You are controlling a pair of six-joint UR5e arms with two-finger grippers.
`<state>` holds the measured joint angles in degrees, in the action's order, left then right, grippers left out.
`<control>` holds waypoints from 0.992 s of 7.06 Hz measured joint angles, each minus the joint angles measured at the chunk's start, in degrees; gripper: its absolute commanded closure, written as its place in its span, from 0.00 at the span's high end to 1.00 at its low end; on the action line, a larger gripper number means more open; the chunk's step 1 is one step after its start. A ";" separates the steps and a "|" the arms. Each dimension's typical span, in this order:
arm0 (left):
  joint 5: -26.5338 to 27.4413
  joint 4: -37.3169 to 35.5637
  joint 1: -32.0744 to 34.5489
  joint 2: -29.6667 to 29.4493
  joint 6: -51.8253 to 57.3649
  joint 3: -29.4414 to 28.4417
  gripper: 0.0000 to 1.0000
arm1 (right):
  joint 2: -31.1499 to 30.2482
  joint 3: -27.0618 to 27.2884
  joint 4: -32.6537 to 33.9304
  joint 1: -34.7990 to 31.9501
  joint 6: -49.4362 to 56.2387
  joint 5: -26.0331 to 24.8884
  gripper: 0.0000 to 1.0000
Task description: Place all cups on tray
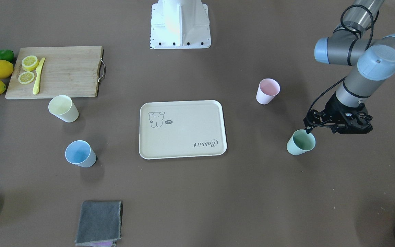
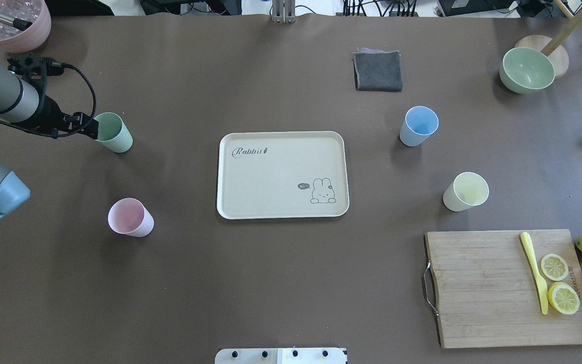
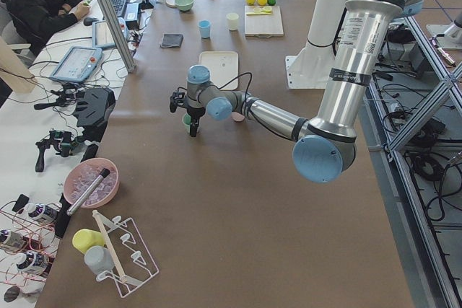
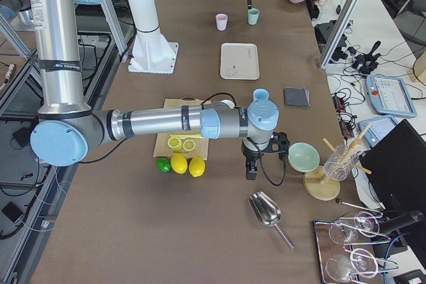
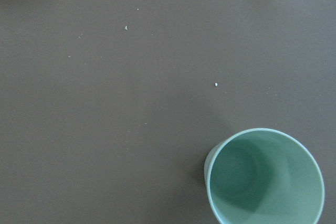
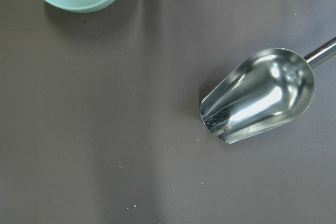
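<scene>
The left gripper (image 1: 309,129) is held at the rim of the mint-green plastic cup (image 1: 300,142), on the side facing away from the cream rectangular tray with the rabbit drawing (image 1: 183,128). Only one dark tip is seen against the rim, but the jaws are spread wide, and the cup is not grasped. No finger is shown in the left wrist view, where the cup is cut off at the lower right corner.

The right gripper (image 4: 251,169) is seen only in the right side view, pointed down over the brown counter (image 1: 218,192) beside the pale green bowl (image 4: 305,156). Its jaws are spread wide. In the right wrist view a shiny metal scoop (image 6: 258,94) is shown, its handle cut off.

The tray lies at the middle of the counter. All four cups stand upright outside it: the green one and the pink plastic cup (image 1: 267,91) on the robot's left, and the blue plastic cup (image 1: 80,153) and the pale yellow plastic cup (image 1: 63,108) on its right.
</scene>
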<state>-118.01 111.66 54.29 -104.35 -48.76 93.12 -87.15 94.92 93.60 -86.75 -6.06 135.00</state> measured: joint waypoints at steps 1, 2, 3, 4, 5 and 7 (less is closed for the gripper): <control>-0.08 -0.04 -0.03 -0.84 -0.01 -0.74 0.94 | -0.02 -0.02 0.00 0.00 0.00 0.00 1.00; -0.22 -0.13 -0.04 -1.91 -0.02 -1.50 0.94 | -0.06 0.00 0.00 0.00 0.00 0.00 1.00; -0.27 -0.09 -0.03 -2.92 -0.02 -2.62 0.75 | -0.10 0.05 0.00 0.00 0.00 0.00 1.00; -0.22 -0.05 -0.04 -3.66 -0.13 -3.66 0.63 | -0.11 0.10 0.00 0.00 0.00 0.00 1.00; -0.16 -0.02 -0.04 -4.01 -0.21 -4.50 0.58 | -0.11 0.14 0.00 0.00 0.00 0.00 1.00; -0.12 0.04 -0.15 -4.43 -0.13 -6.10 0.00 | -0.02 0.10 0.00 0.02 0.00 0.00 1.00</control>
<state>-118.13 111.70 54.13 -108.78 -48.89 87.03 -87.17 95.02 93.60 -86.73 -6.06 135.00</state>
